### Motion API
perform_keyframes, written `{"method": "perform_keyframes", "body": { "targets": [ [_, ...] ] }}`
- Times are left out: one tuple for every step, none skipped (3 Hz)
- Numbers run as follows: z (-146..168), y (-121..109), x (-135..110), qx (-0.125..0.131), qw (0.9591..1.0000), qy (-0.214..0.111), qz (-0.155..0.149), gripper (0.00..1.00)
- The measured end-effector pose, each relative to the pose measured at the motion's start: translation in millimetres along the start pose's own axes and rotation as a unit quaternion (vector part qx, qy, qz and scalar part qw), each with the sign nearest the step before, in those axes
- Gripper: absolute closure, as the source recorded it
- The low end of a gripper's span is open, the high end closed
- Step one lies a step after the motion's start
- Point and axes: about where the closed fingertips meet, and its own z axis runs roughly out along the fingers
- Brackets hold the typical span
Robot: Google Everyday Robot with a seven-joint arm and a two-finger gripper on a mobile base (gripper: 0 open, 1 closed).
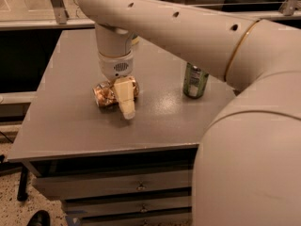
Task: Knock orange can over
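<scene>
My claw (124,99) hangs low over the left-middle of the grey table (66,126), right in front of the orange can (105,94) — the can lies on its side, partly hidden behind me. My claw is open. 1 green can (195,80) stands upright to the right — well apart.

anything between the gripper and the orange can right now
Nothing visible. The gripper is directly at the orange can, overlapping it in this view. The can appears to lie on its side on the table. The green can stands apart, off to the side.
</scene>
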Motion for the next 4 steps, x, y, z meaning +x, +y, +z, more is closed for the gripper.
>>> {"method": "perform_keyframes", "body": {
  "targets": [
    [-18.8,0.0,5.9,0.039,0.9974,-0.045,0.041,0.00],
    [-69.4,5.8,23.6,0.129,0.9777,-0.124,0.110,0.00],
    [-116.3,21.2,51.6,0.215,0.9430,-0.189,0.170,0.00],
    [-152.1,53.7,88.7,0.295,0.8940,-0.246,0.230,0.00]
  ]
}}
